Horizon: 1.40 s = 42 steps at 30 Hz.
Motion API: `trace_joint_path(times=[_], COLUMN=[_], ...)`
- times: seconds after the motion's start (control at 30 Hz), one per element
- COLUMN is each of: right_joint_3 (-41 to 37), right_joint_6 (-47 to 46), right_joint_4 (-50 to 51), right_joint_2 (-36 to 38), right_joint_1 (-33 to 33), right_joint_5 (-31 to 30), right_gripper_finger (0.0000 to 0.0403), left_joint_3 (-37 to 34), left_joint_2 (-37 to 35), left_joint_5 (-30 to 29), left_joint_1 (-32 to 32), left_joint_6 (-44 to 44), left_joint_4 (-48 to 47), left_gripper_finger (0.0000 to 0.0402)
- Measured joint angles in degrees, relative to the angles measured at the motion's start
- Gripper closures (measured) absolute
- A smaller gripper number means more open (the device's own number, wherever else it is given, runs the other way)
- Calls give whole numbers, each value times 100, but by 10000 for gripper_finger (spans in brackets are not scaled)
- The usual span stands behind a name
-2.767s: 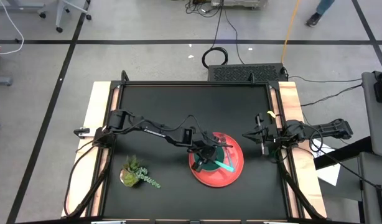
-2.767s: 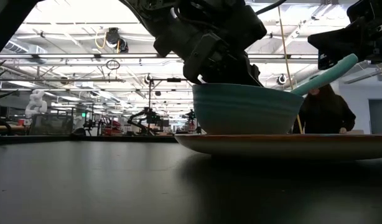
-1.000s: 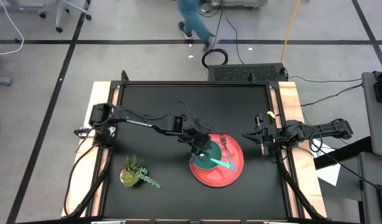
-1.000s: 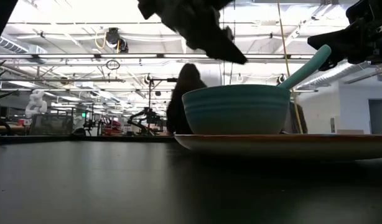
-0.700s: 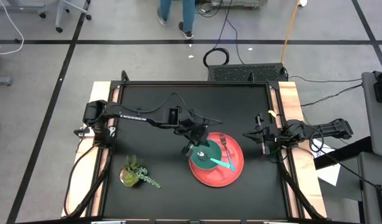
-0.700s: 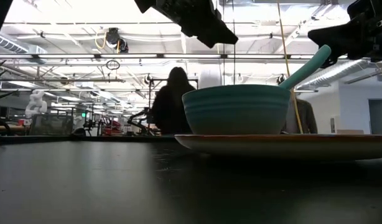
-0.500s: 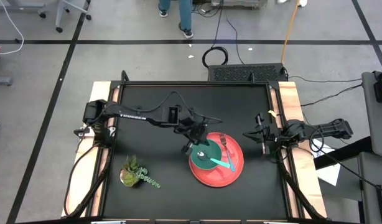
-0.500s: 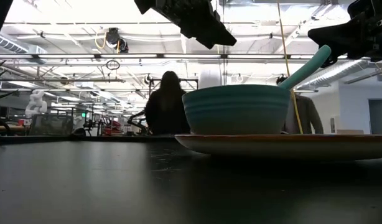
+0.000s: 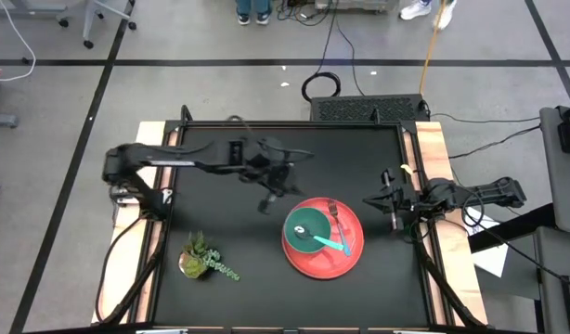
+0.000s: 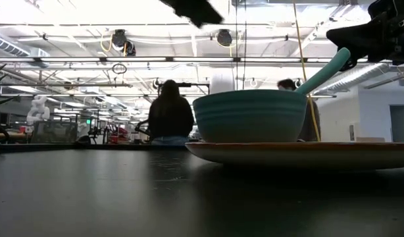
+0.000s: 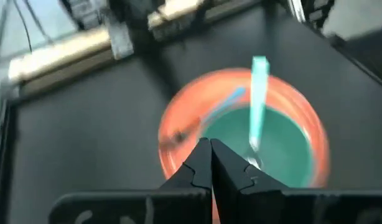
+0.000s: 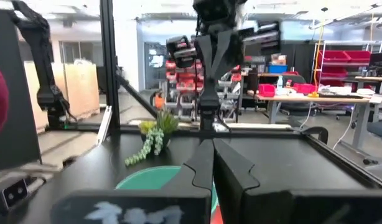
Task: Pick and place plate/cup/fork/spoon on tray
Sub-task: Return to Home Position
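The large round coral-red tray (image 9: 310,269) lies near-right on the black desk (image 9: 220,139). On it stands the round teal-green cup (image 9: 301,224), holding the teal-handled metal spoon (image 9: 335,245). The blue-handled metal fork (image 9: 333,214) lies on the tray beside the cup. Farther left hovers the left gripper (image 11: 209,148), fingers pressed together. The right gripper (image 12: 211,147) waits by the desk's right edge, fingers pressed together too.

This is a robotics lab in a large industrial hall. A high open ceiling of steel trusses and long strip lights (image 10: 123,59) runs far back. Racks of red plastic storage bins (image 12: 346,59) stand behind long white workbenches (image 12: 303,94). A coiled black cable (image 9: 320,85) lies on the grey concrete floor (image 9: 220,93), which is marked with black tape lines (image 9: 174,62), beyond the black-topped work table (image 9: 285,148). A person (image 10: 169,115) stands in the background.
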State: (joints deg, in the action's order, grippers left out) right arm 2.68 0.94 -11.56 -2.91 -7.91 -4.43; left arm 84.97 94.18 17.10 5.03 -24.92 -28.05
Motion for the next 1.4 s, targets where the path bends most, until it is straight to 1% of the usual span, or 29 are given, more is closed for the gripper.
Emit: trace_joint_path(times=[0.03, 0.13, 0.17, 0.23, 0.3, 0.37, 0.43, 0.53, 0.63, 0.73, 0.87, 0.97, 1.03, 1.17, 1.4], right_joint_3=[0, 0, 0, 0, 0, 0, 0, 0, 0, 0, 0, 0, 0, 0, 70], right_joint_6=[-18, -25, -22, 24, 67, 118, 123, 123, 123, 104, 73, 8, -122, -213, -329], right_joint_4=[-28, 51, 45, 195, 187, 285, 256, 268, 263, 259, 239, 241, 249, 259, 272], right_joint_2=[7, 76, 82, 126, 123, 138, 131, 137, 137, 137, 137, 137, 137, 137, 179], right_joint_1=[-2, -2, -2, -2, -2, -2, 0, 0, -2, -2, -2, -2, -2, -2, -2], right_joint_5=[-2, 3, 2, 3, -7, -8, -17, -20, -20, -22, -20, -11, 27, 330, 214], right_gripper_finger=[403, 403, 403, 403, 403, 403, 403, 403, 403, 403, 403, 403, 403, 403, 403], left_joint_3=[-14, -173, -301, -627, -1123, -1696, -2337, -3268, -4144, -5022, -6178, -6927, -7283, -7603, -7929], left_joint_2=[-157, -766, -991, -1461, -1953, -2424, -2893, -3403, -3838, -4264, -4666, -4768, -4764, -4769, -4783], left_joint_5=[-137, -623, -734, -974, -1161, -1367, -1443, -1266, -1226, -1391, -1413, -1438, -1413, -1291, -1634], left_joint_1=[8, 11, 21, 28, 48, 53, 113, 170, 124, -15, -148, -166, -164, -256, -609], left_joint_6=[34, 171, 244, 431, 683, 941, 1229, 1654, 1815, 1867, 1954, 2268, 2487, 2674, 2366], left_joint_4=[-240, -375, -478, -350, -306, 77, 518, 1485, 2330, 3443, 4812, 5943, 6457, 6627, 6950], left_gripper_finger=[401, 401, 401, 401, 401, 401, 401, 401, 401, 401, 401, 401, 401, 401, 401])
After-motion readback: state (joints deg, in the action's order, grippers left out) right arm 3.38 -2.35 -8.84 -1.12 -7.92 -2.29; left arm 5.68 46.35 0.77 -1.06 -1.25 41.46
